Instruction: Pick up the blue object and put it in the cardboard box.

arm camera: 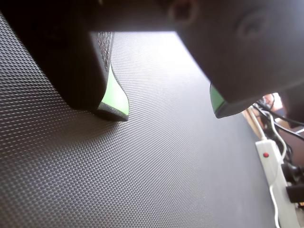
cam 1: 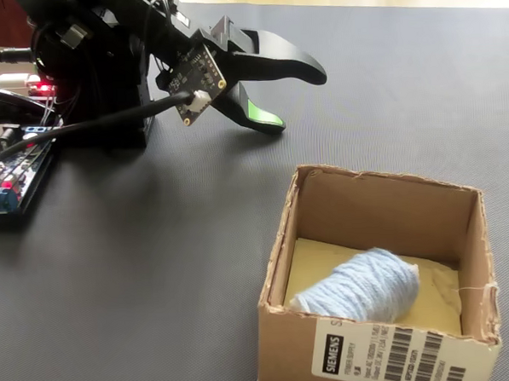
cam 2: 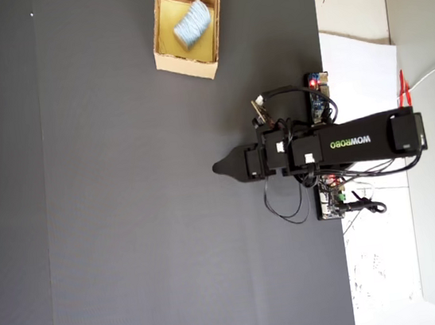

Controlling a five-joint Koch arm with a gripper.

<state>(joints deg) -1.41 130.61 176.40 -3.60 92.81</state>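
The blue object is a pale ribbed lump lying on the yellowish floor inside the cardboard box. From above, the blue object sits in the far half of the cardboard box near the mat's top edge. My gripper hovers low over the mat, well away from the box, and is open with nothing between its jaws. In the wrist view my gripper shows two green-padded fingers wide apart over bare mat. In the overhead view my gripper points left, mid-mat.
A dark textured mat covers the table. The arm's base and circuit boards with cables stand at the mat's edge. A white power strip with cables lies beside the mat. White sheets lie off the mat.
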